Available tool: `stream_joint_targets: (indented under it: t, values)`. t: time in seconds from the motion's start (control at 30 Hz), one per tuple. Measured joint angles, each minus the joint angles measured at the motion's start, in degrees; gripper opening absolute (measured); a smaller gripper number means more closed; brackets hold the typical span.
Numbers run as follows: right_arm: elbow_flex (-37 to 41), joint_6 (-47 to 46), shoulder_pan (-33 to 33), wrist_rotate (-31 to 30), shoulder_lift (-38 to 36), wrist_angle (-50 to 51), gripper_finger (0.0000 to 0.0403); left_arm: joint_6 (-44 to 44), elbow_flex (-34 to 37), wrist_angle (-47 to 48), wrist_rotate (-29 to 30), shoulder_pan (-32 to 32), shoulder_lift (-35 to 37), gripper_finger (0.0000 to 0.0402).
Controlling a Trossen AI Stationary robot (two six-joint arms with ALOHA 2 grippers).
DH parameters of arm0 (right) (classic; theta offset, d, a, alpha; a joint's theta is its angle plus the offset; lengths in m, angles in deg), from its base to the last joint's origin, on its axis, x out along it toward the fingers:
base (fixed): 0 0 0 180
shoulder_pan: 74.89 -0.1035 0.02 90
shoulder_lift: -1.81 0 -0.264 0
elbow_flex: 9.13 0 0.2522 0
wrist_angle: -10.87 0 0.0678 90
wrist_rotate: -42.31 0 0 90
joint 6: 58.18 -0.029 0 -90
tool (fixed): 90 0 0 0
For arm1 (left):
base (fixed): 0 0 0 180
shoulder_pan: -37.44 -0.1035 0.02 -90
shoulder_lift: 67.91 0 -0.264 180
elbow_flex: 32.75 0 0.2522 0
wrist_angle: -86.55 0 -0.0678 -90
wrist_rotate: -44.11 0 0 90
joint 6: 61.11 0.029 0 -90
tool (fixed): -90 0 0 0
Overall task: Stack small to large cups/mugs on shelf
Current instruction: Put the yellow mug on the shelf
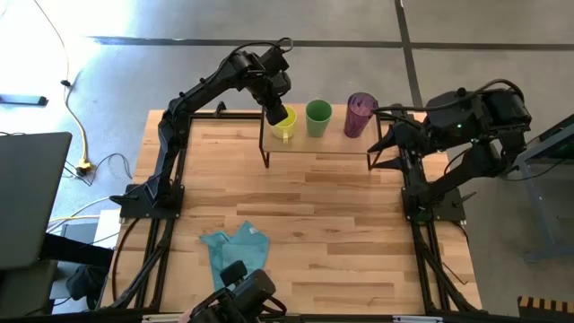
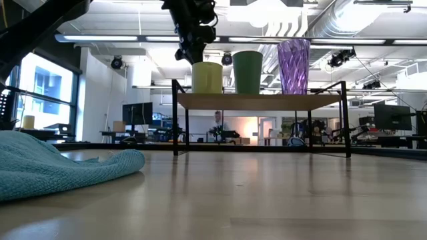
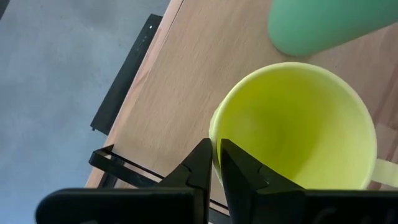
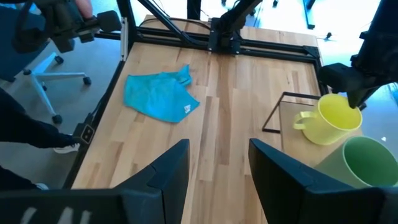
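Three vessels stand in a row on the small wooden shelf (image 1: 314, 144) at the table's far side. From left to right they are the yellow mug (image 1: 284, 124), the green cup (image 1: 318, 117) and the purple tumbler (image 1: 360, 115). All rest upright on their bases on the board (image 2: 257, 101). My left gripper (image 3: 214, 163) reaches down onto the yellow mug (image 3: 292, 124) and is shut on its rim. My right gripper (image 4: 217, 163) is open and waits past the shelf's right end (image 1: 384, 151), touching nothing. My left gripper pinches the yellow mug's rim (image 3: 214, 138) on the mug's left-far side, one finger inside the mug (image 3: 239, 167) and one outside (image 3: 198, 168). It comes from above, pointing down. The mug stands upright with its base on the shelf board (image 2: 207, 79), handle (image 4: 303, 122) toward the table's near side.
A crumpled teal cloth (image 1: 235, 247) lies on the near part of the slatted tabletop (image 1: 341, 233), far from the shelf. The shelf stands on thin dark legs (image 2: 176, 120). Bare wood lies between the cloth and the shelf.
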Motion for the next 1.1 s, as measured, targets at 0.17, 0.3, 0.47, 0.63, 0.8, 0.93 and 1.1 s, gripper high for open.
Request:
stream_joint_targets:
  t: [0.17,0.3,0.47,0.63,0.8,0.93,1.1]
  values:
    - [0.0,0.0,0.0,-0.3,0.0,0.1,0.0155,0.3,0.0,0.0,0.1,0.0,0.0,0.0024]
    - [0.0,-0.2,0.0,-0.3,0.0,0.1,0.0155,0.4,0.0,-0.8,0.2,0.0,0.0,0.0024]
    - [0.0,-0.6,0.0,-0.2,0.0,0.1,0.0155,0.4,0.0,-1.0,0.7,0.0,0.0,0.0024]
    - [0.0,-1.1,0.0,-0.2,0.0,0.1,0.0155,0.9,0.0,-1.2,0.7,0.0,0.0,0.0024]
    - [0.0,-1.1,0.0,-0.2,0.0,0.2,0.0155,1.1,0.0,-1.2,0.4,0.0,0.0,0.0024]
    - [0.0,-1.1,0.0,-0.2,0.0,0.5,0.0155,1.8,0.0,-1.2,0.2,0.0,0.0,0.0024]
    - [0.0,-1.1,0.0,-0.2,0.0,0.6,0.0155,2.2,0.0,-1.2,-0.2,0.0,0.0,0.0024]
